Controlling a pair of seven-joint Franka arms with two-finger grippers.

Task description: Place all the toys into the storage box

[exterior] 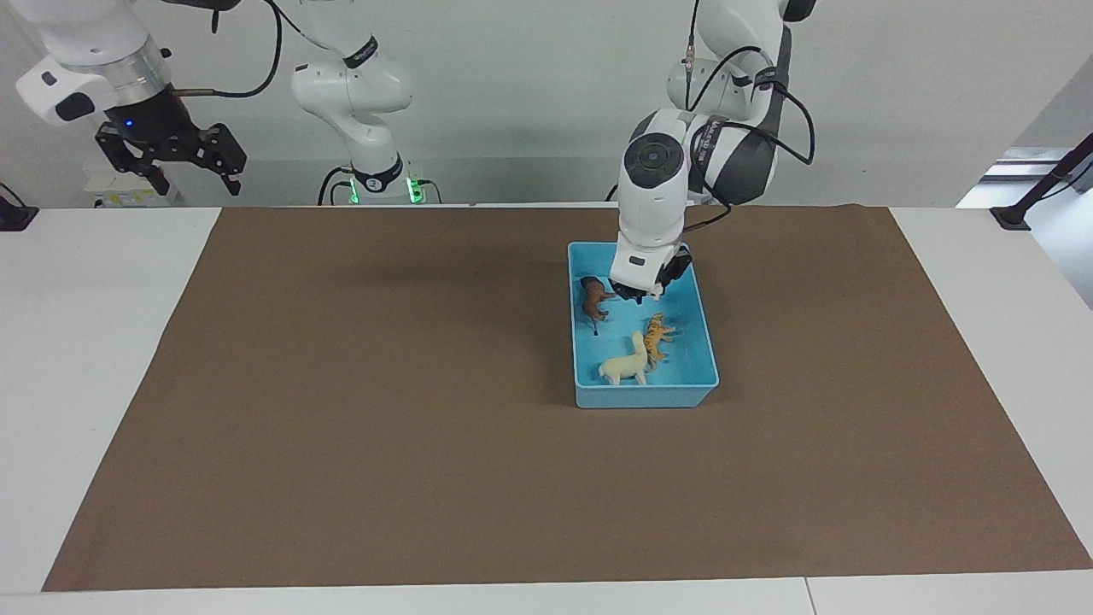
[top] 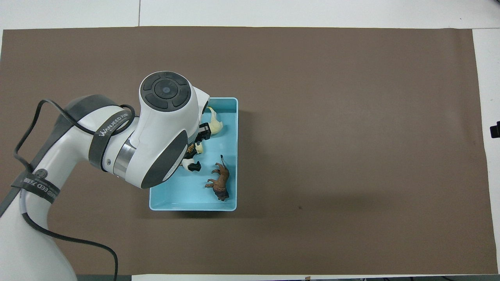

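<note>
Facing view, left pincer (exterior: 636, 295) above storage box (exterior: 705, 342), grip unclear, right pincer (exterior: 175, 162) raised, wide.

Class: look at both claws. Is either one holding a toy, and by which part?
It cannot be told: the left claw is over the panda in the storage box. The right claw holds nothing.

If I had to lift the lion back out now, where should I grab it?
Grip the lion across its body, coming straight down. It lies on its side on the box floor by one long wall, legs pointing inward, clear of the other toys.
</note>
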